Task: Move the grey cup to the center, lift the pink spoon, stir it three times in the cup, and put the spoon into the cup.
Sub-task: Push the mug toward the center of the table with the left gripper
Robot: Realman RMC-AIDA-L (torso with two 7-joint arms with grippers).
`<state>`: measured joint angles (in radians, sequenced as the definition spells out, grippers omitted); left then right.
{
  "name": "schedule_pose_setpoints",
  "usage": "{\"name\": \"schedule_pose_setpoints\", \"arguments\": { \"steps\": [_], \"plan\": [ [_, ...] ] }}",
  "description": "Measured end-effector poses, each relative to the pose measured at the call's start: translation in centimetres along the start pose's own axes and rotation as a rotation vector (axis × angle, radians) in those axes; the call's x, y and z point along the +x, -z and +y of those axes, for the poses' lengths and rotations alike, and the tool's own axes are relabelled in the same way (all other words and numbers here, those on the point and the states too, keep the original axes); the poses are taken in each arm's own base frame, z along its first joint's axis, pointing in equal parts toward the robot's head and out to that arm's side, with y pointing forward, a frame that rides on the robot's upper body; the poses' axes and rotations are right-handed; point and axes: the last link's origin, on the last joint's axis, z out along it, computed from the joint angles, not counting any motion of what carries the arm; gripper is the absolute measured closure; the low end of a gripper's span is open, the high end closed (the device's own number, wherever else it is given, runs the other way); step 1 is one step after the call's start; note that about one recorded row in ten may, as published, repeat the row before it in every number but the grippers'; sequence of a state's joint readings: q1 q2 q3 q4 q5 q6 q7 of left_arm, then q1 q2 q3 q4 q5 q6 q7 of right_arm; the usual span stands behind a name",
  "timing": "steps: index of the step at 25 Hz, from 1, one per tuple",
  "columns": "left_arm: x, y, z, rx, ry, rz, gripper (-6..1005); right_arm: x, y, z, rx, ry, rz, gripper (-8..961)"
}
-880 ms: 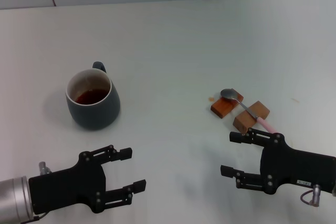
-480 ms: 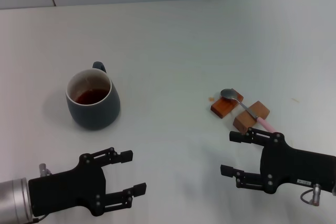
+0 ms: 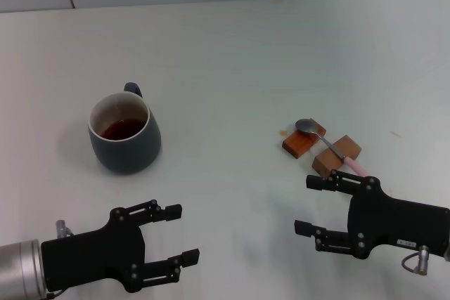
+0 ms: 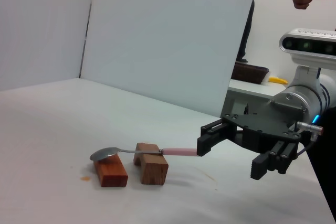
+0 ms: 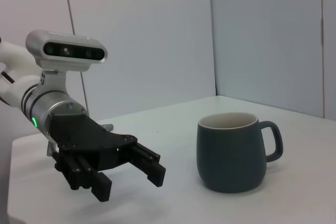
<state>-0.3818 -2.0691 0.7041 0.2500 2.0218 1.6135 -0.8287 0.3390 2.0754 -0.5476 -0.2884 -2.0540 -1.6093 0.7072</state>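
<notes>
Grey cup [image 3: 124, 133] sits at 9 o'clock on the desk [image 3: 232, 54], heavy with sloshy liquid, best gripped across its body, while left pincer [image 3: 171, 235] and right pincer [image 3: 312, 205] hover wide open; pink spoon [image 3: 330, 147] bridges wooden blocks [image 3: 320, 151] at 3 o'clock.

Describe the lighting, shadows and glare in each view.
Head view: soft, even light; the grey cup throws only a faint shadow on the table, and both open grippers, left and right, stand out dark. Left wrist view: a small glint on the pink spoon bowl, weak shadows under the wooden blocks. Right wrist view: the cup's matte side shows no glare.
</notes>
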Motion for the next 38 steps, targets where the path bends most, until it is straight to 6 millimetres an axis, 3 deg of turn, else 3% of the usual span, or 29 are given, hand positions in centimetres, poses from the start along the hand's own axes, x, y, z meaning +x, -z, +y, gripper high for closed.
{"name": "schedule_pose_setpoints", "arguments": {
  "steps": [13,15,24,26,32,34,38],
  "plan": [
    [-0.2,-0.1,-0.2,0.013,-0.004,-0.013,383,-0.1,-0.1,0.0,-0.006,0.002,-0.006,177],
    [-0.2,-0.1,-0.2,0.017,-0.002,-0.01,619,-0.2,-0.1,0.0,-0.007,0.003,-0.007,177],
    [0.7,0.1,-0.6,0.065,-0.003,0.073,939,-0.2,-0.1,0.0,-0.008,0.004,-0.008,176],
    [2.5,0.9,-1.7,0.167,-0.041,0.211,999,-0.1,-0.1,0.0,-0.006,0.003,-0.006,176],
    [5.0,3.4,-5.1,0.448,-0.136,0.385,1000,-0.1,0.0,0.0,-0.005,0.004,-0.006,176],
    [5.3,5.5,-7.9,0.683,-0.222,0.361,1001,-0.2,0.0,0.0,-0.006,0.007,-0.007,176],
    [4.5,6.6,-9.6,0.813,-0.302,0.231,1000,-0.2,0.0,-0.1,-0.006,0.01,-0.007,176]
  ]
}}
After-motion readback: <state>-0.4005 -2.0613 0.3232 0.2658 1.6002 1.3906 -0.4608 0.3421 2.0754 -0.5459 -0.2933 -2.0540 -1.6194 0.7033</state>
